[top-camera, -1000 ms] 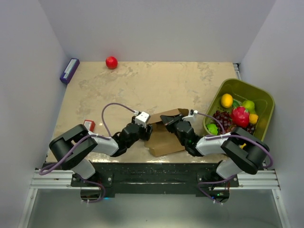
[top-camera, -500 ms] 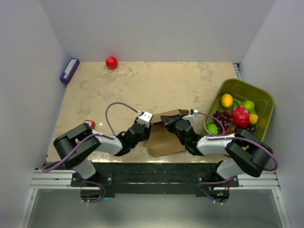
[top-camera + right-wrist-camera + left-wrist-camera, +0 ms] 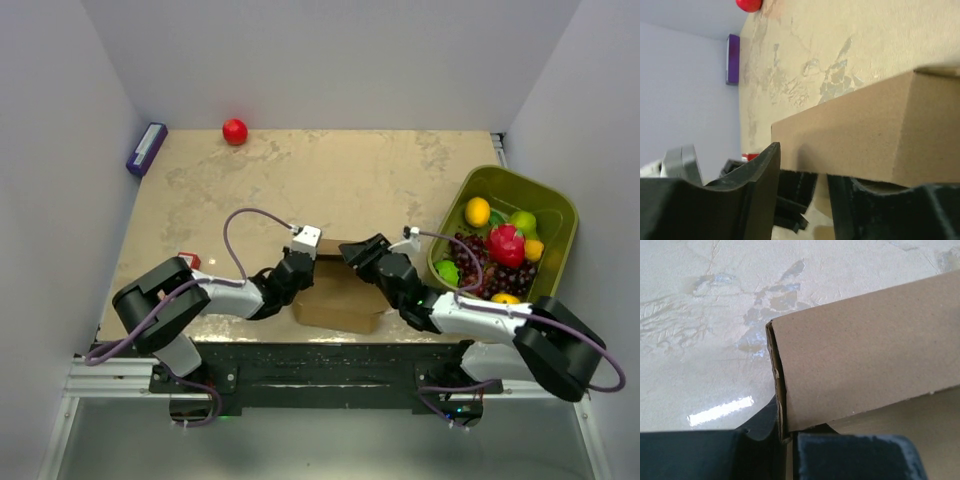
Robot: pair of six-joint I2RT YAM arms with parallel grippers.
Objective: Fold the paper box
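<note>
At near centre of glossy, mottled beige table (image 3: 300,180): paper box (image 3: 340,305), plain matte brown cardboard, partly folded and raised, with crisp folded edges. Pinched at thin left edge by closed left gripper (image 3: 298,278). Right gripper (image 3: 362,255) at far right corner, black jaws parted, nothing clamped.

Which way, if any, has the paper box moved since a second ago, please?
Yes: the paper box has slid slightly left, away from the green basket.
</note>
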